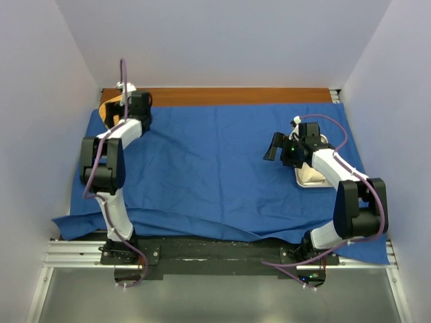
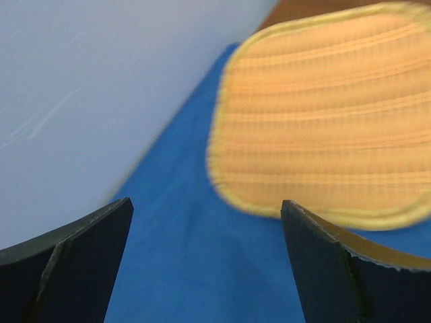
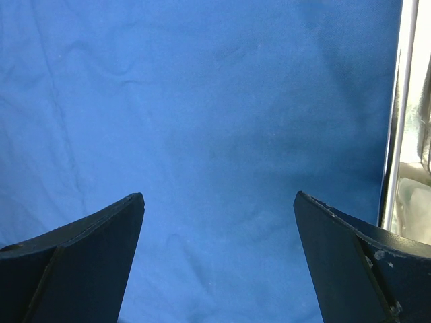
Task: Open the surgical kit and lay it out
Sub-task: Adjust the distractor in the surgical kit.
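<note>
Worktop is almost fully covered by the blue cloth wrap, which is spread out flat with a few creases, so the opening part can be judged pretty much done. The orange mat is seen at the far left corner, partly on the cloth. The steel tray is found on the wrap at the right, half hidden under the right arm. Something pale is inside, can't be told what. No scissors or forceps can be made out.

Left end effector is held wide apart with nothing in it, just beside the mat. Right end effector is likewise spread wide and empty over bare cloth, the tray's rim just to its right.

Next up, probably: the orange mat gets gripped, which calls for the left end effector to be closed on it.
</note>
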Robot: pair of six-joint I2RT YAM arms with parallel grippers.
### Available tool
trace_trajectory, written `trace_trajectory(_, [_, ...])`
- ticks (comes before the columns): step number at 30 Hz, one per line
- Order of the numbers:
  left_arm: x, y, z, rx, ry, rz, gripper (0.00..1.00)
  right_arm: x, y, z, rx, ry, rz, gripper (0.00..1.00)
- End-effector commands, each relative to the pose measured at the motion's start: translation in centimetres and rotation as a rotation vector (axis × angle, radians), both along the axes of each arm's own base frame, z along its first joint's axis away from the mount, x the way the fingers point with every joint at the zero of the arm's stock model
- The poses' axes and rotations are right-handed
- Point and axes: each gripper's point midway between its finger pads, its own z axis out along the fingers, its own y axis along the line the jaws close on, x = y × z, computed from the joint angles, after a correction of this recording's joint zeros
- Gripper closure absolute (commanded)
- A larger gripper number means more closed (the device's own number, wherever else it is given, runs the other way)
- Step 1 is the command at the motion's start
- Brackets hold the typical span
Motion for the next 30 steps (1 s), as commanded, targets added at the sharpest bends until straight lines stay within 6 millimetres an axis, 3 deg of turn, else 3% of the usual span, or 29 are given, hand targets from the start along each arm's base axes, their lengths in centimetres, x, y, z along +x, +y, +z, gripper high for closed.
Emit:
trace_trajectory(1, [4.5,-4.2,-0.1,-0.059,-0.03,-0.053,0.01,1.0,0.6,1.0,0.02,-0.039,0.021,0.01])
trace_trajectory(2, [6.0,-4.9,1.1,-0.057,-0.065,-0.057,0.01,0.8,0.5,0.8,0.02,-0.036,0.02,0.01])
trace_trajectory(3, [6.6,-5.2,-0.9,-0.048,-0.022,-0.06,0.0,0.8,0.5,0.9,0.019,-0.038,0.019,0.01])
trace_trajectory(4, [7.2,-5.5,-1.2,-0.043,-0.02,-0.059,0.0,0.7,0.5,0.8,0.017,-0.035,0.019,0.02])
trace_trajectory(5, [8.3,-5.7,-0.2,-0.039,-0.053,-0.051,0.0,0.7,0.5,0.9,0.018,-0.035,0.02,0.01])
trace_trajectory(6, [8.7,-5.7,-2.0,-0.028,-0.017,-0.051,0.0,0.7,0.5,1.0,0.02,-0.039,0.018,0.02])
trace_trajectory(8, [9.8,-5.8,-1.8,-0.018,-0.034,-0.045,0.0,0.6,0.5,1.2,0.017,-0.042,0.021,0.01])
trace_trajectory(9, [10.2,-5.8,-2.9,-0.005,-0.015,-0.049,0.0,0.5,0.5,1.2,0.013,-0.037,0.023,0.02])
trace_trajectory(12, [10.9,-5.5,-3.7,0.033,-0.007,-0.048,0.0,0.3,0.3,1.3,0.004,-0.038,0.025,0.02])
trace_trajectory(22, [11.4,-5.7,-7.0,0.061,0.062,-0.088,0.01,0.1,0.3,1.5,0.003,-0.045,0.027,0.02])
trace_trajectory(28, [9.9,-4.3,-6.0,0.113,0.074,-0.035,0.11,0.1,0.4,1.4,0.009,-0.047,0.029,0.01])
trace_trajectory(30, [8.8,-3.4,-4.4,0.131,0.056,0.011,0.16,0.2,0.4,1.4,0.01,-0.05,0.028,0.01])
